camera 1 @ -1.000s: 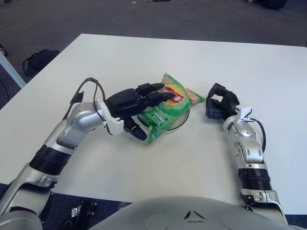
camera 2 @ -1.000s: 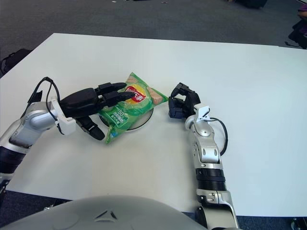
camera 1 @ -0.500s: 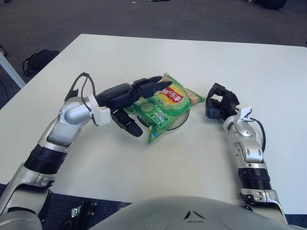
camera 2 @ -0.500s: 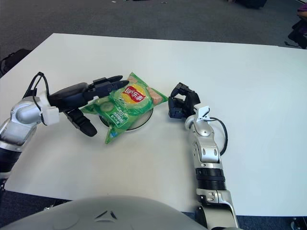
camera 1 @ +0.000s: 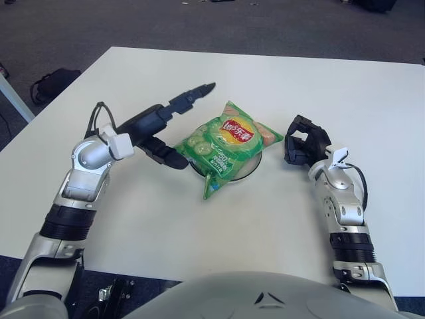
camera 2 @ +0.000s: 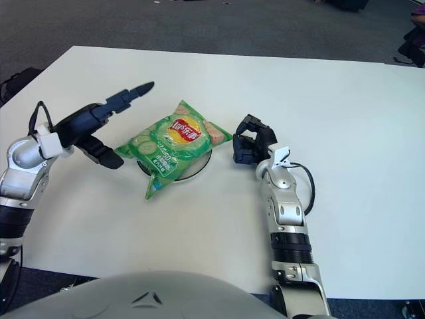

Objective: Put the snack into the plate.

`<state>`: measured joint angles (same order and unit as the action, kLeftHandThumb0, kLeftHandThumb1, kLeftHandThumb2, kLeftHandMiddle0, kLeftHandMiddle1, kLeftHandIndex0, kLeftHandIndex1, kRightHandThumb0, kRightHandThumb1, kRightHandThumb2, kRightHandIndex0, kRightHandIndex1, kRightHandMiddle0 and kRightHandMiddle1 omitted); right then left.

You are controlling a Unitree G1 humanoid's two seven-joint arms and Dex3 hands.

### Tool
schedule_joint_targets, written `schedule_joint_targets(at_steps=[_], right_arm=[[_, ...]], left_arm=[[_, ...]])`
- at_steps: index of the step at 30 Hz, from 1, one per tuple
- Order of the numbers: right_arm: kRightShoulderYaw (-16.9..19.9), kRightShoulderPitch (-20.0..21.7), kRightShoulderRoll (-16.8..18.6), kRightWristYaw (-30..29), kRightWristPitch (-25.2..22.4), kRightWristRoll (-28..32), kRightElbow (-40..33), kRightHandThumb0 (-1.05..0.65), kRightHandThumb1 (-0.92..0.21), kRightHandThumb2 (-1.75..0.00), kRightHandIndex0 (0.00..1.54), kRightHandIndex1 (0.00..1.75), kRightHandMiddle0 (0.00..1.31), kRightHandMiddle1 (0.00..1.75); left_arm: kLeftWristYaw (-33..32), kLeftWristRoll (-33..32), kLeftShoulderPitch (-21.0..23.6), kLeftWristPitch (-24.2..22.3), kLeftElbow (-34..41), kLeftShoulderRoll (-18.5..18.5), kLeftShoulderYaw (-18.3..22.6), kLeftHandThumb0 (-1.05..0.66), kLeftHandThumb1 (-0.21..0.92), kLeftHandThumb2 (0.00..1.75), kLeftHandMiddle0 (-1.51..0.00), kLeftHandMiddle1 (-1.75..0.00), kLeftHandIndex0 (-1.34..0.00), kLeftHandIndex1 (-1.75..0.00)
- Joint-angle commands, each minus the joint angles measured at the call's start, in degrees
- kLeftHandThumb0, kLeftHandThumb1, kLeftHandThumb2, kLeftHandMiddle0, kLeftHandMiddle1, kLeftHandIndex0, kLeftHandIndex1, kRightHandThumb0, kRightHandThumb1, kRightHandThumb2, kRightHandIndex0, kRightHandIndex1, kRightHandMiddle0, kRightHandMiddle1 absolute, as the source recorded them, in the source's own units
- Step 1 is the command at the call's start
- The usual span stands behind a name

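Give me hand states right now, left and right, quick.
Left hand: open, fingers spread, holding nothing, just left of the snack bag lying on the plate.
Right hand: fingers curled, holding nothing, right of the plate.

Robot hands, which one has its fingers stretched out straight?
The left robot hand, left of the snack bag on the plate, fingers extended and holding nothing. The right robot hand shows curled beside the plate's right side.
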<state>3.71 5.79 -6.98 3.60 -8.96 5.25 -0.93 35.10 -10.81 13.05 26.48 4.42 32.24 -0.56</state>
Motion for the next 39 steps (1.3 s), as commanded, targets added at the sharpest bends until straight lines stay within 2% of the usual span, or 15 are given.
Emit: schedule_joint_targets(at_steps=[1,5,9,12,22,29,31,34,36,37,38,39], right_arm=[[-0.2,-3.5,0.2,-0.1,-2.9,-0.6,3.2,-0.50,-0.27,-1.37,1.12,1.75,0.66,1.75],[-0.2,-3.5,0.3,-0.1,-2.9,-0.7,3.1,-0.50,-0.27,-1.37,1.12,1.75,0.65,1.75],[-0.2,-3.6,0.1,0.1,-2.9,-0.6,3.0,-0.50,-0.27,-1.37,1.12,1.75,0.65,1.75],[-0.2,-3.6,0.1,0.1,-2.9,-0.6,3.1,-0.50,-0.27,-1.37,1.12,1.75,0.65,1.75],[-0.3,-3.6,0.0,0.1,-2.7,-0.8,3.2,-0.50,-0.27,-1.37,1.12,1.75,0.65,1.75],[-0.4,-3.6,-0.1,0.1,-2.5,-0.8,3.2,-0.50,-0.27,-1.37,1.11,1.75,0.65,1.75],[-0.4,-3.7,-0.1,0.1,-2.4,-0.8,3.2,-0.50,-0.27,-1.37,1.11,1.75,0.65,1.75],[-0.5,-3.8,0.0,0.1,-2.3,-0.8,3.1,-0.50,-0.27,-1.36,1.11,1.75,0.65,1.75],[-0.5,-3.9,0.0,0.0,-2.2,-0.9,3.1,-0.50,-0.27,-1.36,1.11,1.75,0.65,1.75],[-0.5,-3.9,0.0,0.0,-2.2,-0.9,3.1,-0.50,-0.27,-1.36,1.11,1.75,0.65,1.75],[-0.5,-3.9,0.0,-0.1,-2.3,-0.9,3.1,-0.50,-0.27,-1.36,1.11,1.75,0.65,1.75],[-0.5,-3.8,0.0,-0.1,-2.4,-0.9,3.0,-0.50,-0.27,-1.37,1.11,1.75,0.65,1.75]], left_arm=[[-3.7,0.7,-1.0,-1.3,-1.5,-1.9,2.7,-1.03,0.92,0.23,0.00,0.00,0.00,0.00],[-5.3,-1.3,-2.2,-2.7,-4.7,-3.9,5.0,-1.04,0.92,0.37,0.00,0.00,0.00,0.00],[-2.9,-4.2,0.1,-1.9,-14.8,-3.4,8.0,-1.05,0.92,0.48,0.00,0.00,0.00,0.00],[-3.0,-3.7,1.1,-0.8,-19.1,-3.7,8.9,-1.05,0.92,0.53,0.00,0.00,0.00,0.00],[-5.5,-2.1,2.7,3.1,-24.9,-6.6,10.3,-1.05,0.92,0.62,-0.04,-0.02,0.00,0.00],[-6.4,-4.1,2.9,1.2,-27.0,-9.6,11.4,-1.05,0.92,0.70,-0.11,-0.05,-0.01,-0.01],[-8.6,-3.5,2.0,-0.3,-26.3,-11.0,11.5,-1.05,0.92,0.72,-0.16,-0.08,-0.02,-0.02],[-12.7,-2.0,0.6,-2.4,-25.4,-12.7,11.8,-1.04,0.92,0.79,-0.27,-0.54,-0.01,-0.31],[-15.1,-1.2,-0.2,-3.4,-24.9,-13.7,12.0,-0.98,0.92,0.82,-0.34,-0.95,0.00,-0.68],[-16.8,-0.8,-0.6,-4.1,-24.4,-14.5,12.2,-0.97,0.92,0.83,-0.35,-1.02,0.00,-0.75],[-18.1,-0.4,-0.8,-4.7,-24.0,-15.1,12.4,-0.92,0.92,0.84,-0.39,-1.17,-0.03,-0.99],[-21.1,0.2,-1.5,-6.1,-22.6,-16.6,12.6,-0.89,0.92,0.84,-0.41,-1.27,-0.05,-1.15]])
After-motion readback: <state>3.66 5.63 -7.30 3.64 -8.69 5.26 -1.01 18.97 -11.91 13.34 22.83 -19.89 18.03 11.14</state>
